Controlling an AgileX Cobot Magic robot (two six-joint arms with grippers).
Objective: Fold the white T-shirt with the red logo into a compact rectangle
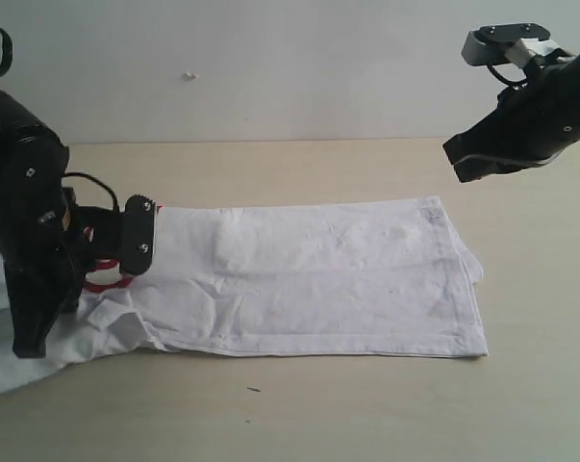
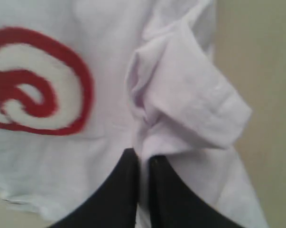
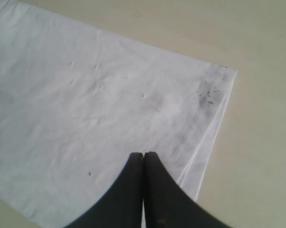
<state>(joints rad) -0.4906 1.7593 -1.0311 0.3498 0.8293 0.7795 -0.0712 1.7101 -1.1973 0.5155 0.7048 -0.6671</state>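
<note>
The white T-shirt lies on the tan table as a long band, its hem end on the right. At its left end a rolled sleeve sits beside the red logo, of which a little shows under the left arm. My left gripper is moving above the table at that end, shut on a fold of the shirt's fabric next to the sleeve. My right gripper hangs well above the shirt's right end, shut, with nothing in it.
The tan table has bare surface in front of and to the right of the shirt. A pale wall rises behind it. A small dark speck lies near the front. Dark smudges mark the shirt's hem corner.
</note>
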